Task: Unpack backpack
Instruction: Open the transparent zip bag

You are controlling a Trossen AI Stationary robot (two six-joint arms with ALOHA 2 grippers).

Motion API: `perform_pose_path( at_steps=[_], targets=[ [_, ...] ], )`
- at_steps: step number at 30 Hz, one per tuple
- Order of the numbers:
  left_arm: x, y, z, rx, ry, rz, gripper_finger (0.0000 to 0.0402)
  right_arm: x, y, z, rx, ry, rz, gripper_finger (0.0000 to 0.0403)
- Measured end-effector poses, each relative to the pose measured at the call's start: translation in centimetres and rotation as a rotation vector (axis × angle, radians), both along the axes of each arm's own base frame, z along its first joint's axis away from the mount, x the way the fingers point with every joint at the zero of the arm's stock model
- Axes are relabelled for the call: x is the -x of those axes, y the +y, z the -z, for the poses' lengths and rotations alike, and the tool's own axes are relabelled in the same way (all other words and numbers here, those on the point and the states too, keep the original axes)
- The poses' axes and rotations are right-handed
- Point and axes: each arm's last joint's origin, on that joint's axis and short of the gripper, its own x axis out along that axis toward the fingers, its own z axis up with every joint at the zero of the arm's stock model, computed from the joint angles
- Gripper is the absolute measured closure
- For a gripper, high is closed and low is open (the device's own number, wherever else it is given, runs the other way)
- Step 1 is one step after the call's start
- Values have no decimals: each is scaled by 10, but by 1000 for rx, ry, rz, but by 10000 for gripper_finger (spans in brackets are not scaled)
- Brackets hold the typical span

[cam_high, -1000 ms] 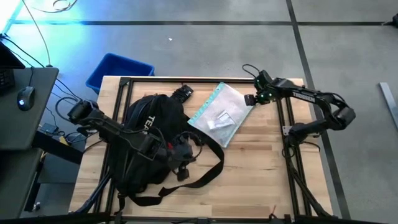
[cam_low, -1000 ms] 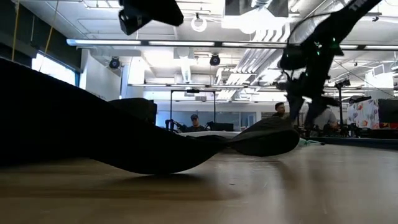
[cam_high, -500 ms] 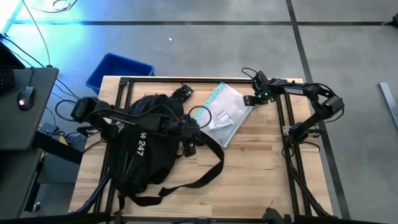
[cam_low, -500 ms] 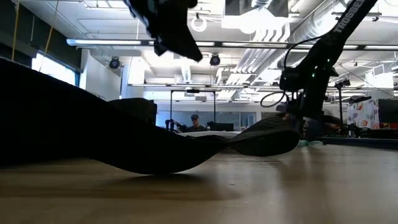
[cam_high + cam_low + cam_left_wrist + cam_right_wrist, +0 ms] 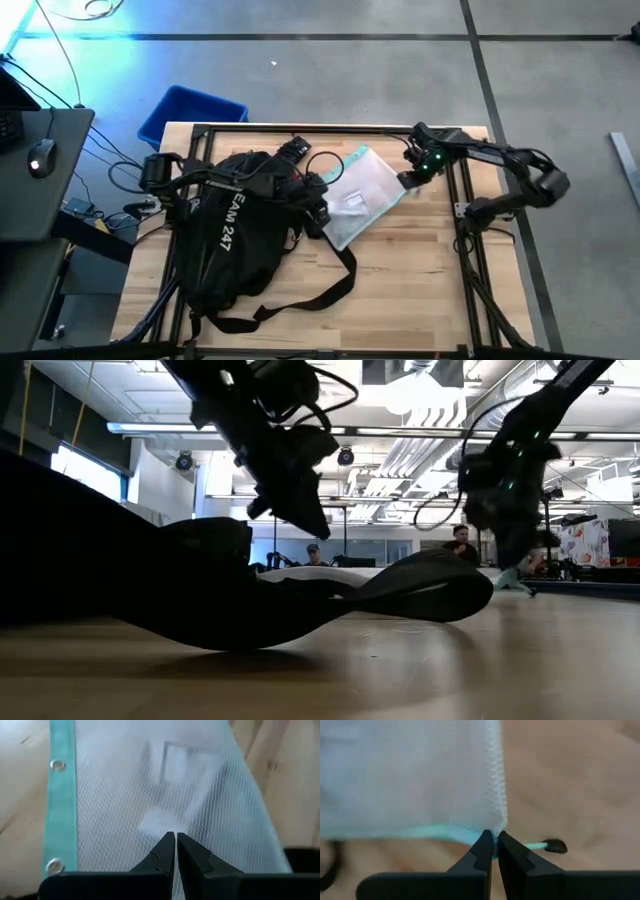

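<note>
The black backpack (image 5: 235,240) lies flat on the table's left half, white "247" lettering up, its long straps (image 5: 335,285) trailing toward the near edge. Beside it on the right lies a clear mesh pouch (image 5: 362,195) with a teal edge (image 5: 62,795). Its left end is against the backpack. My right gripper (image 5: 403,183) is shut on the pouch's right corner. My left gripper (image 5: 322,207) reaches over the backpack and stands shut over the pouch's left end (image 5: 175,836). In the low view its tips (image 5: 320,532) show above the backpack's fabric. My right gripper pinches the pouch's right corner (image 5: 496,831), where the teal edge meets the mesh side, between its two fingers. It comes slanting down from the table's far right. That corner is held up a little, and the rest of the pouch lies on the table toward the backpack.
Black frame rails (image 5: 465,215) run along the table's far and right sides. A blue bin (image 5: 190,115) stands on the floor past the far left corner, and a desk with a mouse (image 5: 40,155) is at the left. Bare wood (image 5: 420,290) lies at the near right. People (image 5: 460,540) sit far off.
My right gripper has come down onto the pouch's right corner and shut on it. The pouch has slid a little toward the near edge. My left gripper, shut throughout, has swung from the backpack's near right part toward the far right, ending over the pouch's left end.
</note>
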Motion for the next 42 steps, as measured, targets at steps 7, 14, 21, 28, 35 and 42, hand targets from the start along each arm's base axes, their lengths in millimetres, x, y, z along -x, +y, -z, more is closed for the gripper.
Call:
perform_pose_path(
  at_steps=[7,14,21,28,35,42],
  targets=[
    [-14,-6,-15,53,-198,31,402,11,45,-44,-24,-186,-108,402],
    [-28,-14,-2,152,-269,142,402,24,80,-61,-30,-166,-132,403],
    [-31,-7,59,186,-50,85,402,38,114,-70,-25,-76,-80,403],
    [-32,31,68,79,-62,8,402,27,144,-73,-106,-61,9,403],
    [-21,99,45,85,-203,-68,402,-21,186,-61,-130,-89,60,403],
    [-2,96,8,229,-221,265,402,-78,220,-20,-195,-84,86,403]
  ],
)
